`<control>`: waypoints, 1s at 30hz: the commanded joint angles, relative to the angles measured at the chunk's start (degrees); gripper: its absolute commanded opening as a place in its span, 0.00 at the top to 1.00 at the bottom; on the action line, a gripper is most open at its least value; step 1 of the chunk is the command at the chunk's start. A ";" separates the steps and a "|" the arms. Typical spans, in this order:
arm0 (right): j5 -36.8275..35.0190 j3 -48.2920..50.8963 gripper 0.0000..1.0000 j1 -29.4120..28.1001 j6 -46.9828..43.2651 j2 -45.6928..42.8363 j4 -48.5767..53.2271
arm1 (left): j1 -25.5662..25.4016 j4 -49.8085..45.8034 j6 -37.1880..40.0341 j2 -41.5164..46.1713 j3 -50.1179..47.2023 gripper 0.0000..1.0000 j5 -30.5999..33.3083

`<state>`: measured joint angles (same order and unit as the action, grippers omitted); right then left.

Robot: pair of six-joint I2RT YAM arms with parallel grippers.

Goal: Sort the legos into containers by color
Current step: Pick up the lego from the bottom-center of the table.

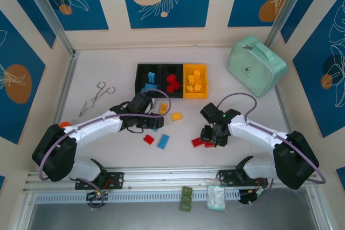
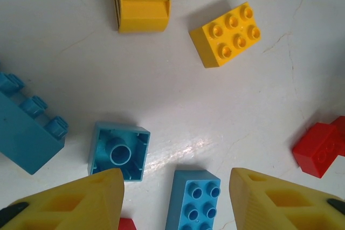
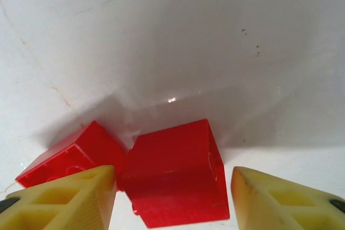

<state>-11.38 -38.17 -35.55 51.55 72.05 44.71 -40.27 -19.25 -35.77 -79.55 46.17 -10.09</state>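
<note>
The three joined bins (image 1: pixel 171 66) stand at the back centre: black with blue legos, black with red legos, yellow with yellow legos. My left gripper (image 1: pixel 153 124) (image 2: pixel 175 187) is open low over the table, a light blue brick (image 2: pixel 193 200) lying studs-up between its fingers, untouched. An upturned blue brick (image 2: pixel 118 151) and a long blue brick (image 2: pixel 27 127) lie to its left. My right gripper (image 1: pixel 207 137) (image 3: pixel 173 187) is open around a red brick (image 3: pixel 178 173), with a second red brick (image 3: pixel 70 157) beside the left finger.
Loose yellow bricks (image 1: pixel 164 108) (image 1: pixel 177 116), a red brick (image 1: pixel 149 139) and a blue brick (image 1: pixel 163 141) lie mid-table. A mint-green case (image 1: pixel 256 65) sits back right, metal tongs (image 1: pixel 97 98) at left, olive-green bricks (image 1: pixel 186 197) below the front rail.
</note>
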 commanded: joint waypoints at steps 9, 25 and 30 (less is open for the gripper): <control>2.12 1.36 0.47 3.91 1.32 1.30 0.21 | -0.95 0.79 -1.15 -0.06 -0.61 0.46 -0.37; 1.98 -2.28 0.67 3.18 1.03 -0.29 3.39 | -1.38 1.13 -2.35 0.49 -0.79 0.46 0.46; 1.27 -10.00 0.68 3.21 -2.21 0.51 4.09 | -1.33 1.59 -4.20 3.00 -2.55 0.46 2.29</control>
<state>-9.93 -43.51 -32.01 51.62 72.51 47.66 -40.93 -18.11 -38.41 -78.91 44.99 -9.61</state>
